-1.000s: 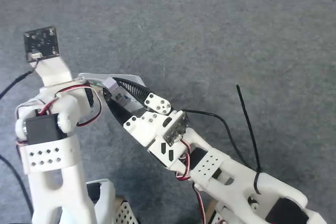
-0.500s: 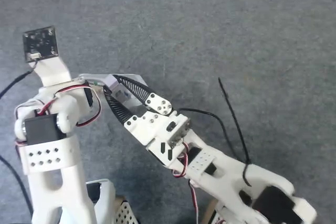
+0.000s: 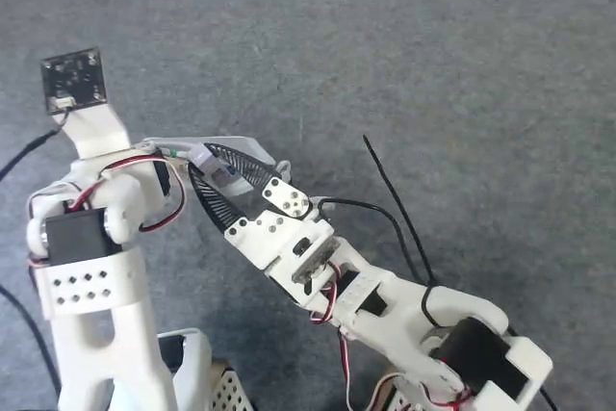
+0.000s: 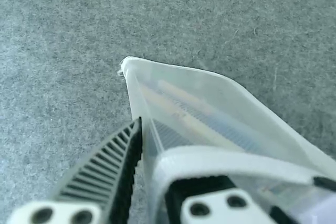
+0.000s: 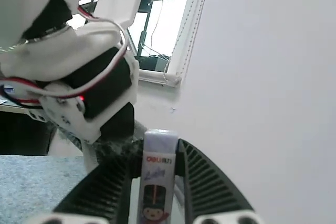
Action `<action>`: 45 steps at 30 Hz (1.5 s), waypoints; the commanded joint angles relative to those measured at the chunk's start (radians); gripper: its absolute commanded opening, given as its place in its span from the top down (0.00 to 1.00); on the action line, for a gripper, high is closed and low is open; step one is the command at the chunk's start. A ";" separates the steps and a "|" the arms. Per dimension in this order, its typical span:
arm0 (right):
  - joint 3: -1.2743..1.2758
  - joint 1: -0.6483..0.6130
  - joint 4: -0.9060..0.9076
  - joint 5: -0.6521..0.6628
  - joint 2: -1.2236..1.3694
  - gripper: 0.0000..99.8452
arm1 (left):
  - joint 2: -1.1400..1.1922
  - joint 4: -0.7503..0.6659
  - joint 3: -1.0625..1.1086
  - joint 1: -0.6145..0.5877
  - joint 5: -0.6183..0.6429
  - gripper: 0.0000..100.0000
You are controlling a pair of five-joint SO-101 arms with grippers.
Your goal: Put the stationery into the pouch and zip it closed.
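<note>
A translucent white pouch (image 4: 210, 108) with long stationery inside is held up above the grey mat; in the high view the pouch (image 3: 245, 146) sits just beside the left arm. My left gripper (image 4: 149, 145) is shut on the pouch's edge, a black ribbed finger (image 4: 113, 166) outside the wall and another inside. My right gripper (image 3: 200, 161) is at the pouch's mouth, shut on a small lilac eraser-like block (image 3: 205, 155). In the right wrist view the block (image 5: 156, 182) stands upright between the ribbed fingers (image 5: 205, 182).
Grey mat (image 3: 462, 74) stretches open to the back and right. A black cable (image 3: 395, 209) arches above the right arm. The left arm's white body (image 3: 91, 257) and its camera board (image 3: 74, 78) stand at the left.
The right arm's rear part has swung left, and its cable with it. Its gripper, still holding the block, has turned slightly in place. The left arm has kept still.
</note>
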 commanded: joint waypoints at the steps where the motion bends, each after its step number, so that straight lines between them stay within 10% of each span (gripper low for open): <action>1: -0.018 0.019 0.004 0.025 0.030 0.99 | -0.048 -0.041 -0.010 -0.002 -0.014 0.99; 24: 0.087 -0.005 0.018 0.137 -0.038 0.89 | -0.048 -0.038 -0.010 -0.002 -0.014 0.99; 45: 0.123 0.025 0.871 -0.032 -0.682 0.80 | -0.048 -0.041 -0.010 -0.002 -0.014 0.99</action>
